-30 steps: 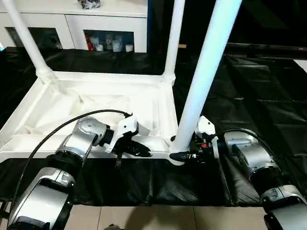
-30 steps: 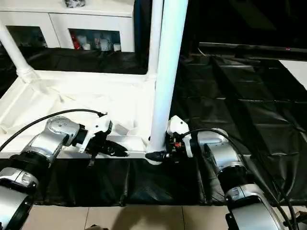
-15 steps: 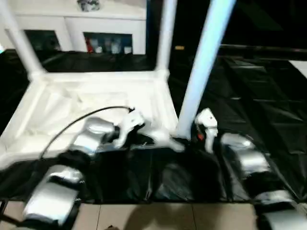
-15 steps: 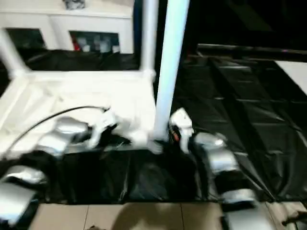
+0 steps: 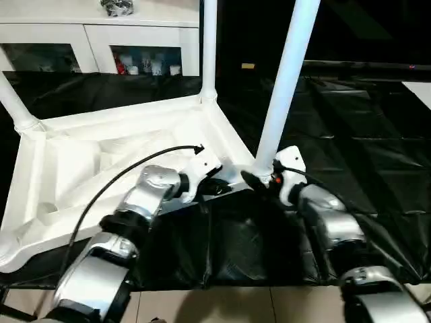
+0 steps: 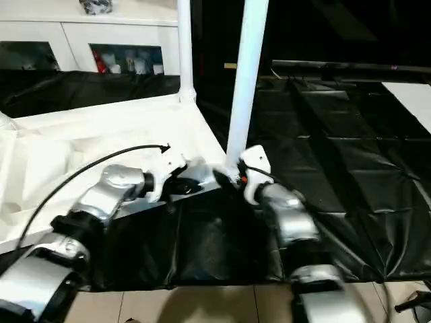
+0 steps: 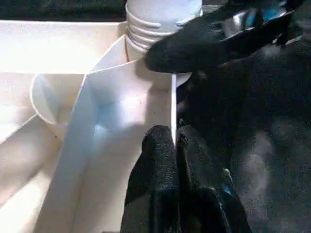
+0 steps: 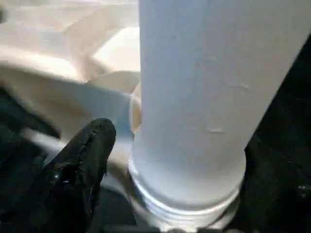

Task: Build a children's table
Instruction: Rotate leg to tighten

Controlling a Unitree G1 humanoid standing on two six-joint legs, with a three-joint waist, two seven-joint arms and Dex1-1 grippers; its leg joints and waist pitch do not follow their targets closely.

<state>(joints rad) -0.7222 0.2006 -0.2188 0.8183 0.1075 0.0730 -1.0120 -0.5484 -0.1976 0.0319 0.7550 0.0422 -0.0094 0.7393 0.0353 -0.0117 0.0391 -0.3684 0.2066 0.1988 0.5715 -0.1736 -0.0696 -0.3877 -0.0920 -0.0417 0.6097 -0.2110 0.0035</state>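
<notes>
The white tabletop (image 5: 101, 161) lies upside down on black sheeting (image 5: 363, 134), its ribbed underside facing up and its near rim running at a slant from the low left corner up toward the middle of the head views. 3 white legs stand in its corner sockets: the far-left leg (image 5: 15, 104) leans outward at the left edge, the far-right leg (image 5: 209, 47) rises straight by the white cabinet (image 5: 101, 40), and the near-right leg (image 5: 286, 74) stands tall between the 2 grippers. The left gripper (image 7: 172, 145) has its 2 black fingers (image 7: 158, 160) pinched together on the thin upright wall of the tabletop's near rim, just beside the socket of the near-right leg; in the left eye view it sits at the rim (image 5: 214, 188) with a black cable arching over the silver forearm. The right gripper (image 5: 259, 180) is at the base of the near-right leg, where the ringed collar of the leg meets the socket. In the right wrist view 1 black finger (image 8: 85, 150) stands beside the leg with a small gap showing, and the other finger is hidden behind the tube, so the jaws appear spread around the leg rather than clamped on it, though the contact on the far side cannot be told. In the left wrist view a finger of the right gripper (image 7: 209, 43) lies across the collar of that leg
</notes>
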